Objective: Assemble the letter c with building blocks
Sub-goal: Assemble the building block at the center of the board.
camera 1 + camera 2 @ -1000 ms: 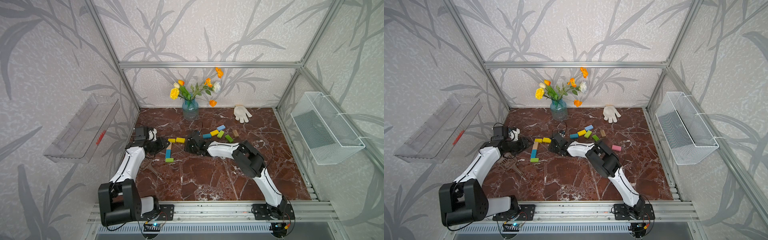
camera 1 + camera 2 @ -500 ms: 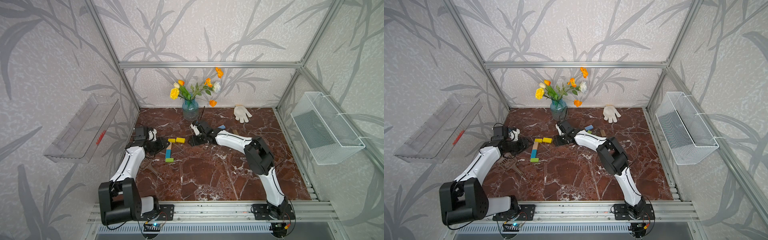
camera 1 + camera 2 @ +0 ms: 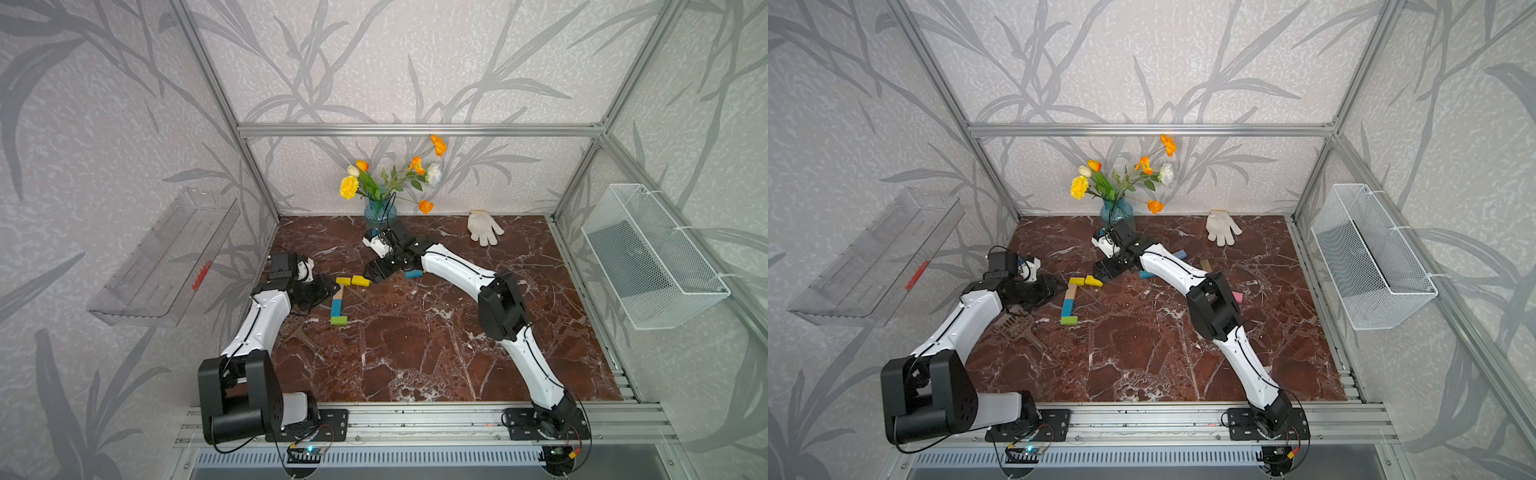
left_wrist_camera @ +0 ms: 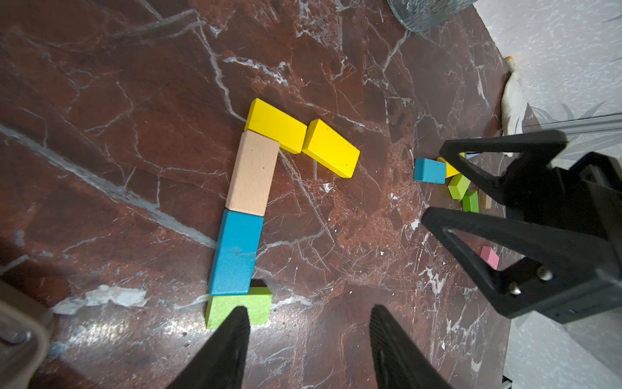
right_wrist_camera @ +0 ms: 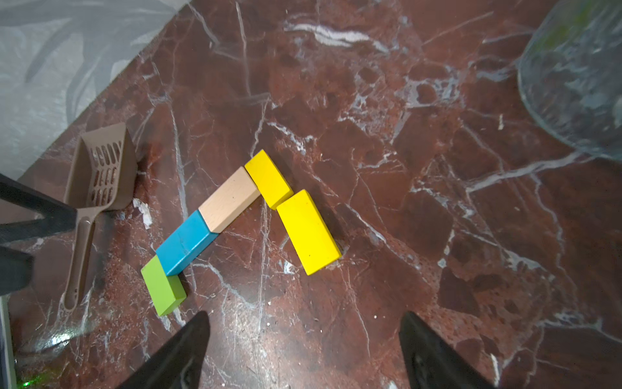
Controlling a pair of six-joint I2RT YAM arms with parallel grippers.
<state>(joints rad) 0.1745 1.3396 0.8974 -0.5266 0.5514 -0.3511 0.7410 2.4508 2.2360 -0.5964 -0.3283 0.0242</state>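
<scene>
Letter c (image 4: 250, 175) lies unfinished near the bench's (image 3: 415, 353) left edge, its lower arm only one green block (image 4: 232, 304); right gripper (image 5: 304, 316) and left gripper (image 4: 308, 310) hang open, empty, so the next move likely calls for straightening the askew outer yellow block.

Your red-brown marble tabletop (image 3: 415, 353) carried a green block (image 4: 259, 304), a blue block (image 4: 235, 252) and a tan block (image 4: 252, 173) end to end. Two yellow blocks (image 4: 274, 124) turned the corner, the outer one askew. Loose blocks (image 4: 429, 170) lay clustered well apart, with a pink block (image 4: 489, 256) alone. You also had a brown scoop (image 5: 101, 171), a glass vase (image 3: 380, 212) and a white glove (image 3: 484, 226).
</scene>
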